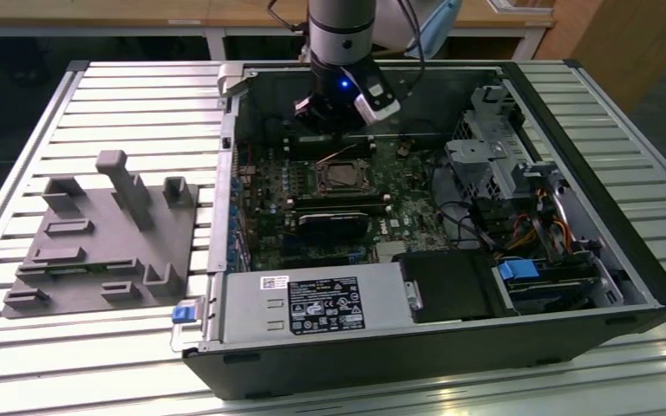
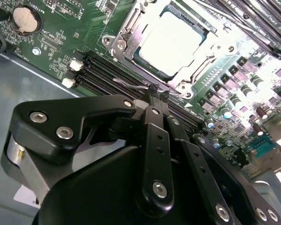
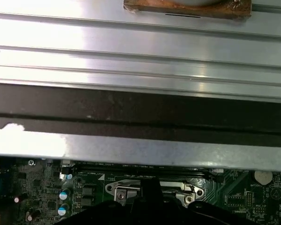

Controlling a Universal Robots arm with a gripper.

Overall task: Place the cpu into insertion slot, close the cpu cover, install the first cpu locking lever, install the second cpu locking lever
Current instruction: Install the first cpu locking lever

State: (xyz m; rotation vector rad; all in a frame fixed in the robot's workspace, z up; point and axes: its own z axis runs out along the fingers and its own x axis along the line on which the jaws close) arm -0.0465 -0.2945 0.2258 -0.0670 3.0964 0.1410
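The cpu lies flat in its socket on the motherboard, its pale silver top showing through the window of the cpu cover, which lies down over it. In the exterior view the cpu sits mid-board, with my gripper just behind it near the case's back wall. In the second wrist view my gripper is shut, and its black tips rest against a thin wire locking lever that runs along the socket's edge beside the memory slots. The first wrist view shows the socket's bracket close under the gripper.
Memory slots and a coin battery lie beside the socket. The grey power supply box fills the case's front. A drive cage with cables stands at the exterior view's right. A grey fixture sits outside the case.
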